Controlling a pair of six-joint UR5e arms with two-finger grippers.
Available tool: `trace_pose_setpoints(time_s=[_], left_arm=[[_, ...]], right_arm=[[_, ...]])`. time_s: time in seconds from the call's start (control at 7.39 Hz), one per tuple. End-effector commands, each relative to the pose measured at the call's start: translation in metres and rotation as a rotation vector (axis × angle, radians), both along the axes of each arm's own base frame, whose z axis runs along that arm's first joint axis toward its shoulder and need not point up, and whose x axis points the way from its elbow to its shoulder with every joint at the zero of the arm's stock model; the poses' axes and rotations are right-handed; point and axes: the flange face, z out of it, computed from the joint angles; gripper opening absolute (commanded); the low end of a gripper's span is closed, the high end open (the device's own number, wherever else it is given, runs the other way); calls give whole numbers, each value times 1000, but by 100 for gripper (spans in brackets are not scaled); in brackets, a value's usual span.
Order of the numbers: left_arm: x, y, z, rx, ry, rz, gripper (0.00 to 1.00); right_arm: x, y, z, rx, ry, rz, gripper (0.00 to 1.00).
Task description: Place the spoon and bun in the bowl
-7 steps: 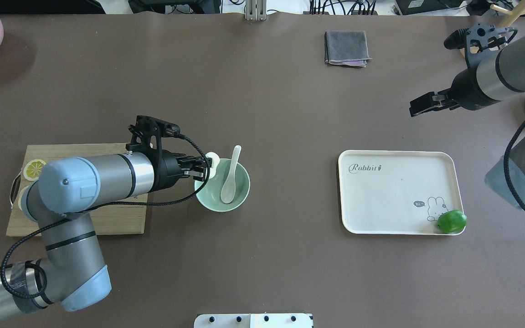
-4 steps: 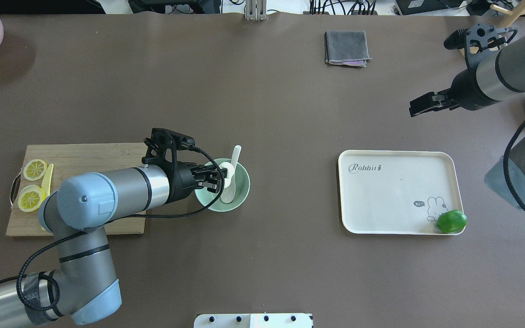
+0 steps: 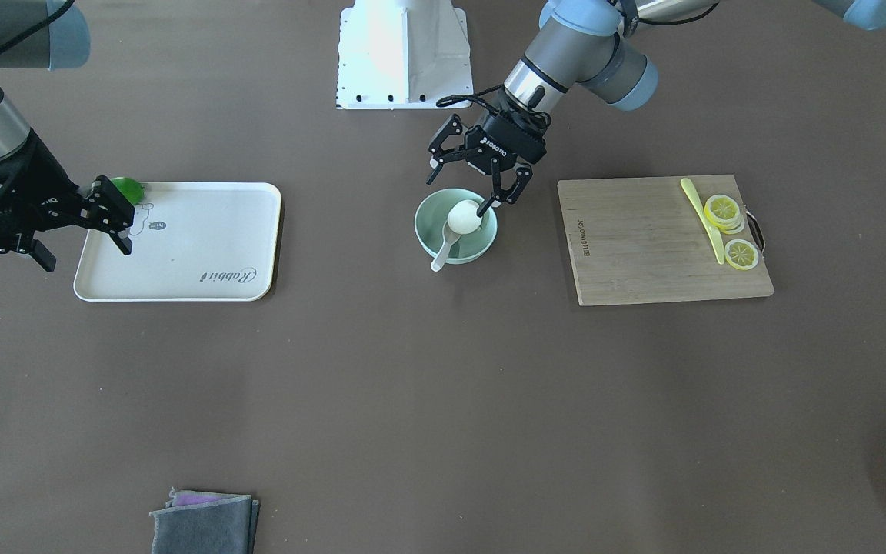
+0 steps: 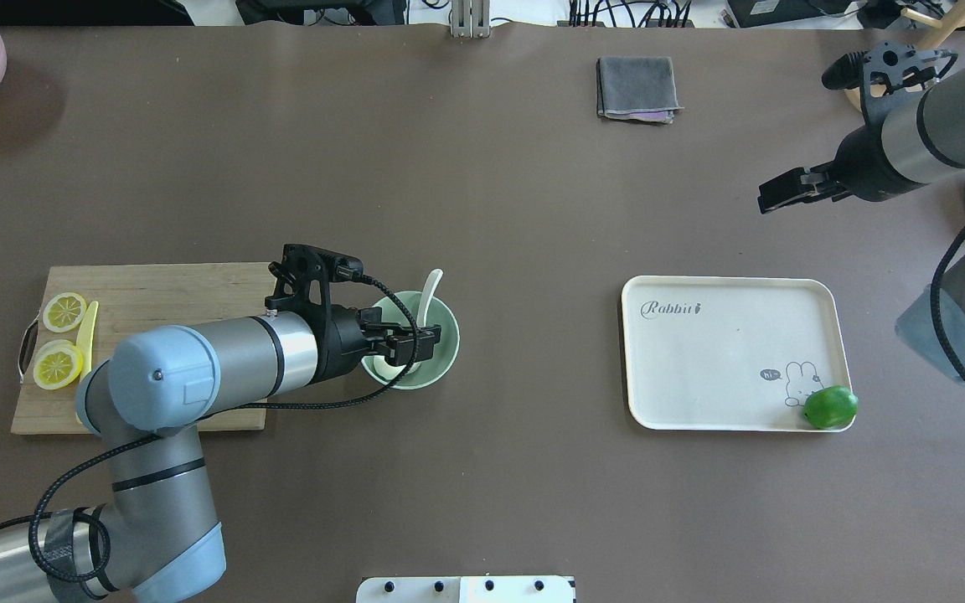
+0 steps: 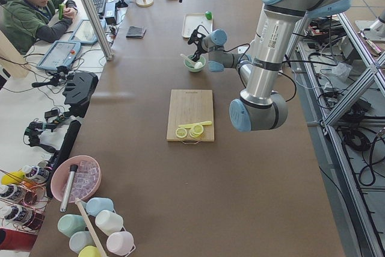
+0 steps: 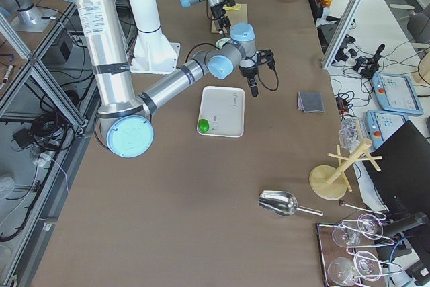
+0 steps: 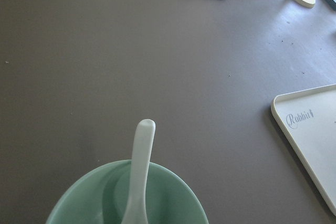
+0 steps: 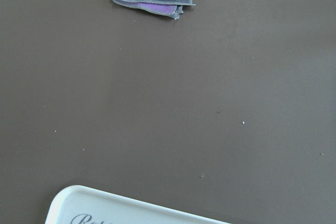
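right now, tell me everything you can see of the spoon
The spoon is white and glossy, ceramic-looking, with a short thick handle. It lies tilted in the mint bowl, scoop down inside, handle leaning on the rim and poking out on the side away from the robot. The bun hides its scoop. The open left gripper hangs above, not on it.
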Motion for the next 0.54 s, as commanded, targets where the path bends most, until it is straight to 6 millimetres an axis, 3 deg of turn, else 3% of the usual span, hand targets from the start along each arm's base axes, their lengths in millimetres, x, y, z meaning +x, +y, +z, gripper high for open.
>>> trace_pose_setpoints(time_s=[0.0, 0.14, 0.41], left_arm=[[-51, -55, 20, -31, -88, 73, 97], [-83, -82, 36, -59, -139, 111, 97], [-163, -117, 92, -25, -261, 178, 97]], right_arm=[[24, -3, 20, -18, 21, 16, 100], [53, -5, 42, 20, 68, -13, 100], [141, 2, 102, 41, 88, -95, 100]])
